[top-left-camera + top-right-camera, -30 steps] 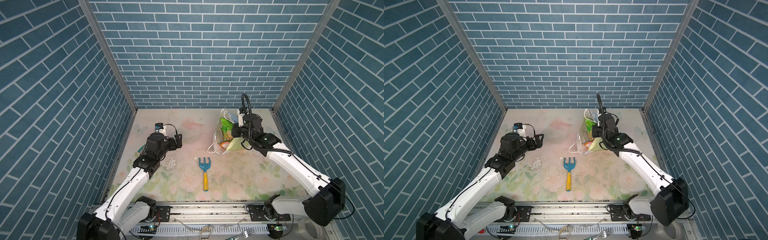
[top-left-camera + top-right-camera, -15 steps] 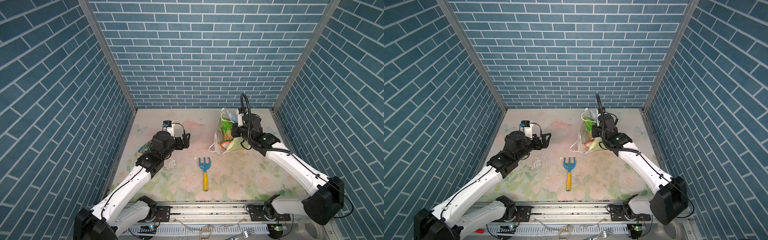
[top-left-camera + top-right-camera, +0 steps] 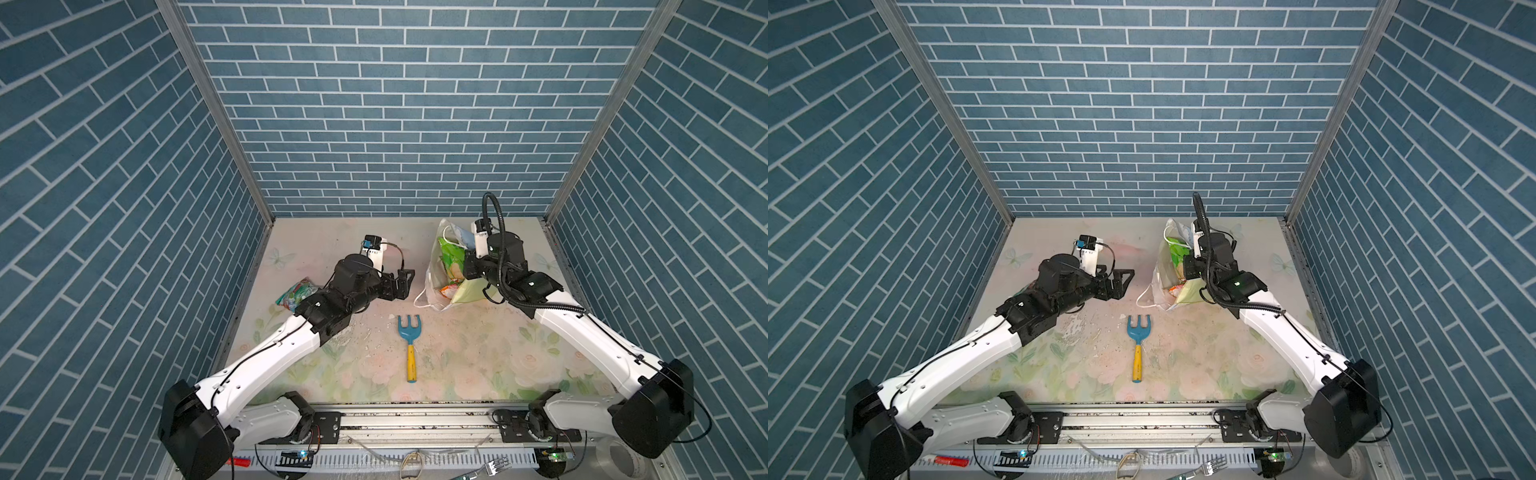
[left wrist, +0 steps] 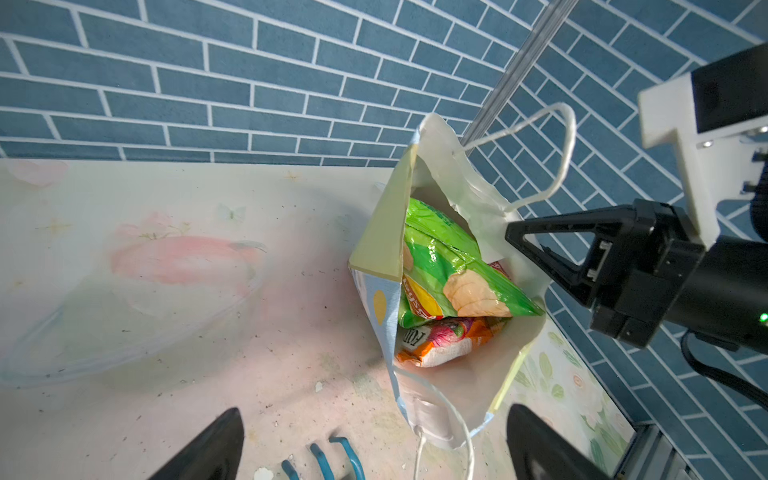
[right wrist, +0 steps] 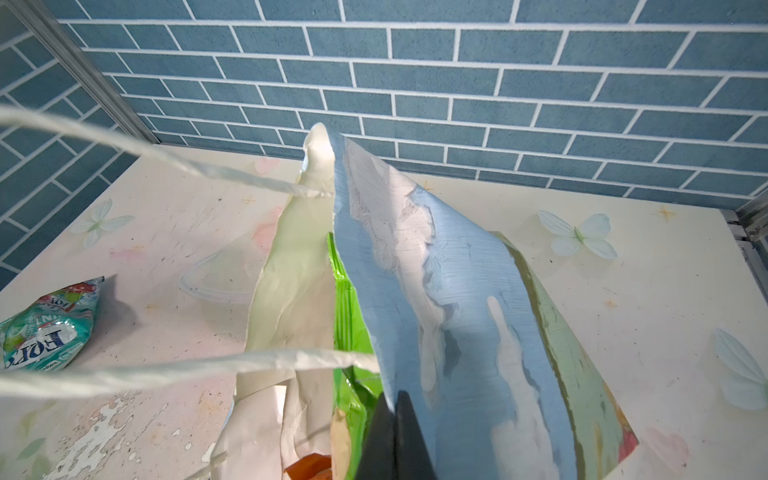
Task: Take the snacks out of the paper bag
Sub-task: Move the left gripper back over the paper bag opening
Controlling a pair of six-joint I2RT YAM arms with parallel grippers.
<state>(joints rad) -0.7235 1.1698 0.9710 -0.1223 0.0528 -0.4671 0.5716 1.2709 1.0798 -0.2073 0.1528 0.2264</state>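
Your right end effector (image 4: 510, 227) is pinched shut on the upper wall of the paper bag (image 3: 435, 266). The bag sits toward the far right corner of the tabletop (image 3: 478, 357), its mouth turned to the left arm. Your left end effector (image 3: 402, 281) is spread wide and empty, near the mouth but apart from it. One teal-white packet (image 3: 297, 293) lies out by the left edge. The large green packet (image 4: 440, 257) and an orange-red packet (image 4: 440, 340) beneath it are inside.

Watch these as you reach in:

- **Tearing or slipping:** That pinch is on thin, creased paper. If you pull hard on the green packet, which fills most of the mouth, the wall may tear or slide free, and the whole bag would then drag along.
- **Snagging:** The lower cord handle (image 4: 462, 417) loops across the tabletop right at the mouth. A finger going in low could catch it and tug the bag.
- **Losing the packet:** The green film looks glossy and puffy, so a shallow grip on it will likely slip off.
- **Knocking the rake:** The toy rake (image 3: 409, 329) lies near the middle, just off your way back, so you could knock it if you carry a packet out low.
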